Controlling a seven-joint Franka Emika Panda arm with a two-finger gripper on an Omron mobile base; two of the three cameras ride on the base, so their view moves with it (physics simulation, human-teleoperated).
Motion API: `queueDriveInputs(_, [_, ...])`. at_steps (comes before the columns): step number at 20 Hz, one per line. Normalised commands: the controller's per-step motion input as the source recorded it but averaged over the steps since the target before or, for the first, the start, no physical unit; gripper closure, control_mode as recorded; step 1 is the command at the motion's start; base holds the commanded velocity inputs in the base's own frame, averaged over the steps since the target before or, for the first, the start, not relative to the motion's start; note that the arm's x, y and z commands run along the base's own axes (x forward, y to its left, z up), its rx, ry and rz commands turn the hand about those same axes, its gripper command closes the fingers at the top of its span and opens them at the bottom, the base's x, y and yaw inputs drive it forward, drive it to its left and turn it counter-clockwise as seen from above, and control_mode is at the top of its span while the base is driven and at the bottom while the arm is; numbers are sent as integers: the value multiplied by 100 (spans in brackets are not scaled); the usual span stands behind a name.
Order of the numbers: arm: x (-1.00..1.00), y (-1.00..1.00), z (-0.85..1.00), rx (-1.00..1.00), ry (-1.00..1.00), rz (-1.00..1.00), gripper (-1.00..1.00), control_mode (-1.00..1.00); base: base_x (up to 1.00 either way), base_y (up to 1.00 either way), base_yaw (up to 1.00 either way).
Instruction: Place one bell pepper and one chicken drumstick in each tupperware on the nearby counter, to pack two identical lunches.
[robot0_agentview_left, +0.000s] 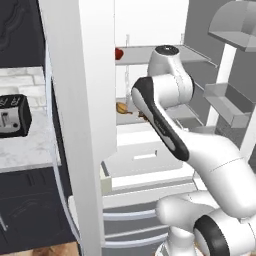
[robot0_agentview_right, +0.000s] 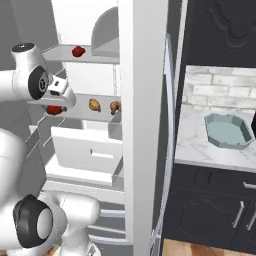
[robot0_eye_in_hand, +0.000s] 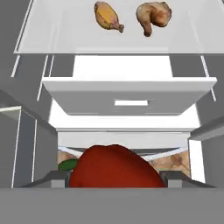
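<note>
The tool (robot0_agentview_right: 59, 104) is reaching into the open fridge at the middle shelf (robot0_agentview_right: 102, 116), its fingers pinching a red bell pepper (robot0_eye_in_hand: 114, 167) that is bulging large at the bottom of the hand view. On that same shelf two chicken drumsticks (robot0_eye_in_hand: 107, 15) (robot0_eye_in_hand: 153, 15) are lying side by side, apart from the held pepper. A second bell pepper (robot0_agentview_right: 78, 51) is sitting on the shelf above. Outside the fridge, the teal tupperware (robot0_agentview_right: 228, 131) is resting on the marble counter (robot0_agentview_right: 197, 140).
</note>
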Motion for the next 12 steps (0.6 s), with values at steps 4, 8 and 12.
queueDriveInputs(4, [0, 0, 0, 0, 0, 0, 100, 100, -100, 22, -15])
queueDriveInputs(8, [0, 0, 0, 0, 0, 0, 100, 100, -100, -40, -47])
queueDriveInputs(12, [0, 0, 0, 0, 0, 0, 100, 100, -99, -91, -46])
